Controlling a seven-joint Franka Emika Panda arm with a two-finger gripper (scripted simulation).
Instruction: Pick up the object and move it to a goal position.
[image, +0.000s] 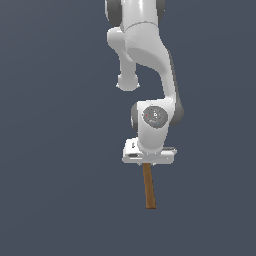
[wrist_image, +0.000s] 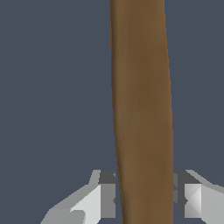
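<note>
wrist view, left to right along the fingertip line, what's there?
One end effector finger → hammer handle → the other finger. Dark plain background on both sides.

White arm (image: 150, 60) reaches straight down; tool (wrist_image: 144, 197) fingers (wrist_image: 105, 197) on both sides of the handle (wrist_image: 142, 109).

No real room is shown: a simulated scene is rendered, with a flat, uniform dark blue-grey backdrop filling both views. No walls, furniture or floor edges can be made out. Only a smooth white robot arm (image: 150, 75) and a plainly shaded brown hammer handle (image: 149, 186) are seen.
</note>
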